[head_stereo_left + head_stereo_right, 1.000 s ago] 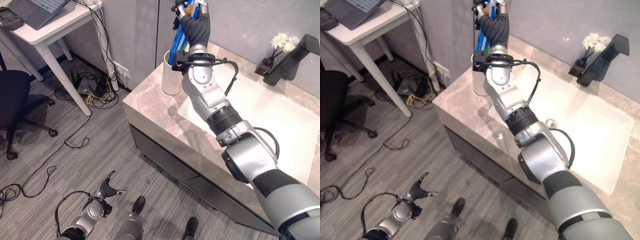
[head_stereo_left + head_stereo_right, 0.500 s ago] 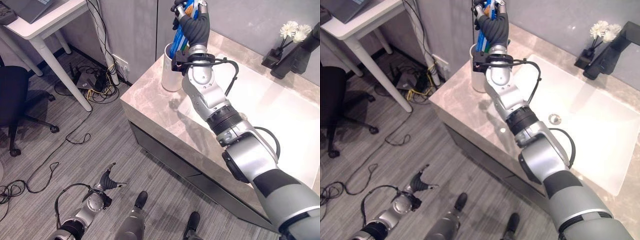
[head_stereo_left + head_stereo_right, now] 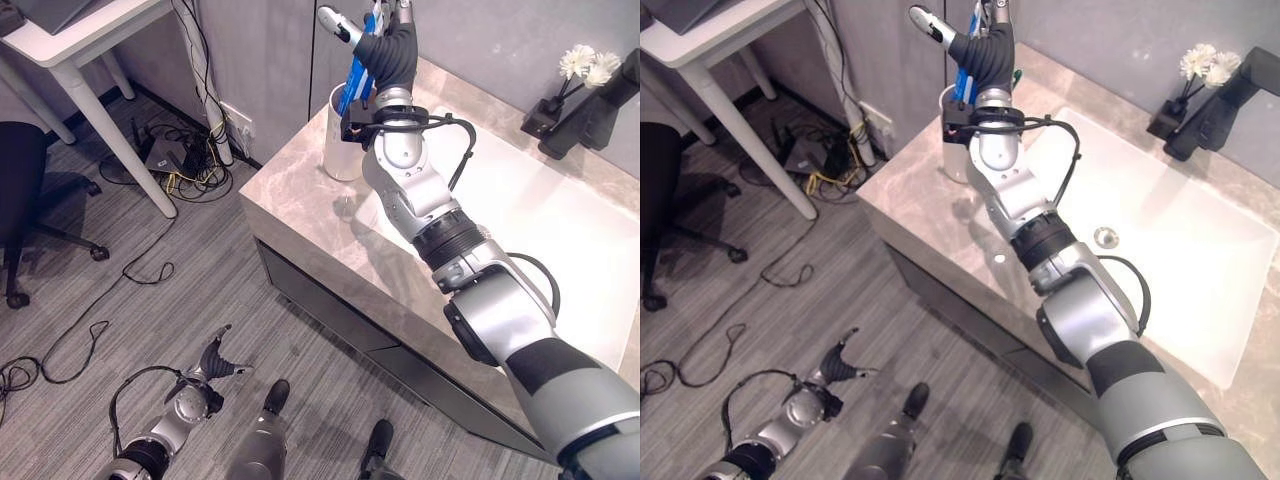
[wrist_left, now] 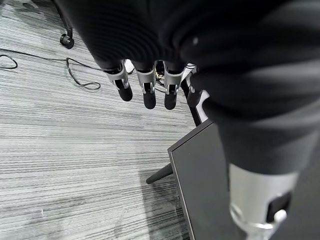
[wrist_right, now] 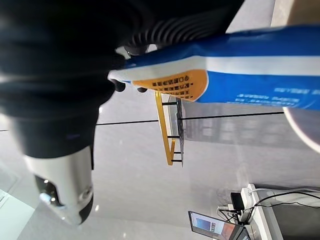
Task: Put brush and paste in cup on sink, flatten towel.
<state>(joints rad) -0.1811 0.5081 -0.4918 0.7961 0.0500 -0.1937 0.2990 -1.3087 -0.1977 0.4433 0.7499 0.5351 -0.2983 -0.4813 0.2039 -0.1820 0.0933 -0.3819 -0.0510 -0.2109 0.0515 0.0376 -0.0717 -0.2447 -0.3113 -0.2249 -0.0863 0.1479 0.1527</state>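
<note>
Over the marbled stone bench [image 3: 300, 215], the right hand [image 3: 385, 45] is spread open at the top of the glossy blue paste tube [image 5: 250, 75], its lower end dipping into the plain white cylindrical cup [image 3: 338, 150]. The left hand [image 4: 145, 85] hangs slack-fingered above grey ribbed floor [image 4: 75, 150], holding nothing.

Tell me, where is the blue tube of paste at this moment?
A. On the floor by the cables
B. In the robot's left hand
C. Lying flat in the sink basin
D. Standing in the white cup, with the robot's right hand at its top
D: the blue tube stands with its lower end in the white cup on the counter, and the right hand is at its top end.
</note>
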